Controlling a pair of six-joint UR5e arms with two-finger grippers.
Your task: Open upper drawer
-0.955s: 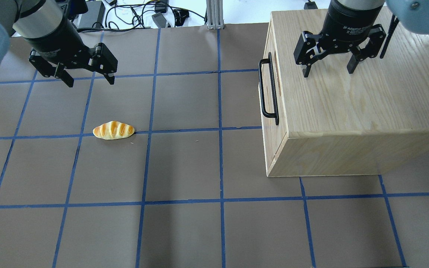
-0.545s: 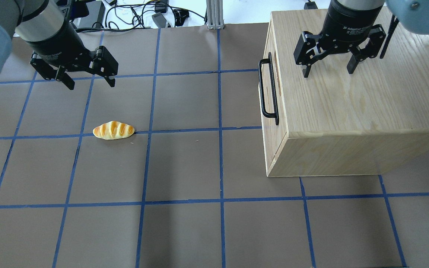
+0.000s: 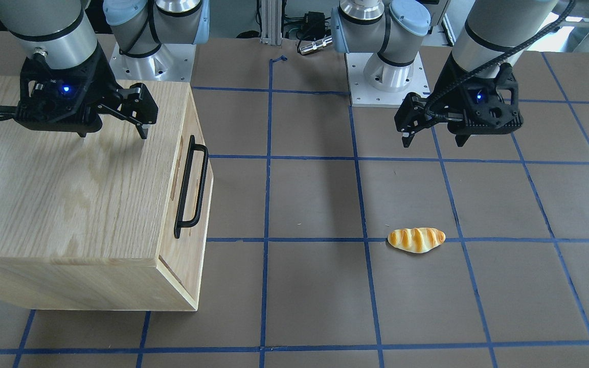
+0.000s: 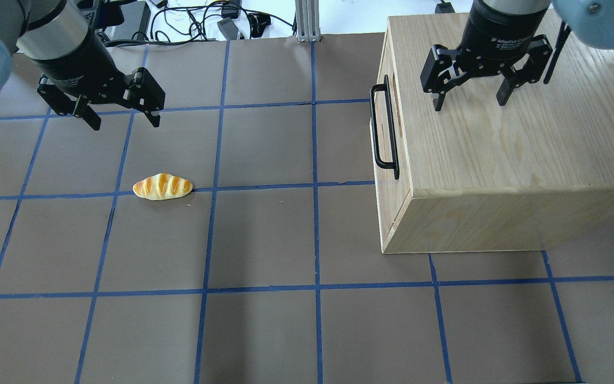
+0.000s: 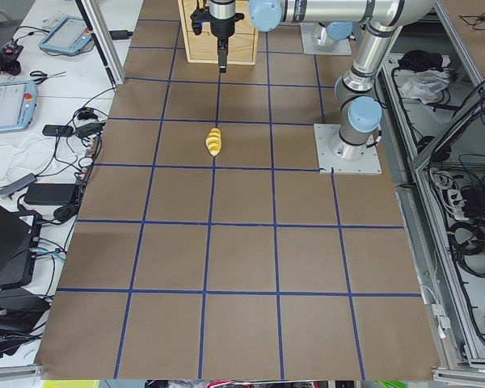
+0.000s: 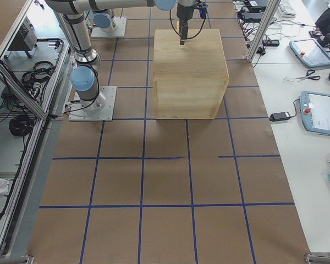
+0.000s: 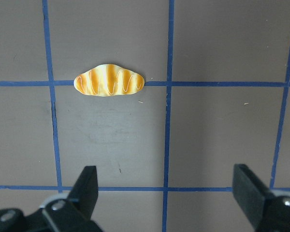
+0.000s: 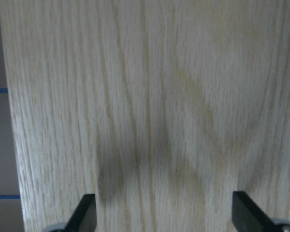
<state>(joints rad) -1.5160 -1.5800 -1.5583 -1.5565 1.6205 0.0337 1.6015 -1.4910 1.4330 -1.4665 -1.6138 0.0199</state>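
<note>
Though still spread, left hand [image 4: 126, 125] leftward.

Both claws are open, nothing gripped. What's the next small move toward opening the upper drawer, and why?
Probably shift the right claw sideways off the light-oak wooden cabinet top, toward the long black metal bar handle. It hangs open over bare wood, closer to the handle than the left claw.
</note>
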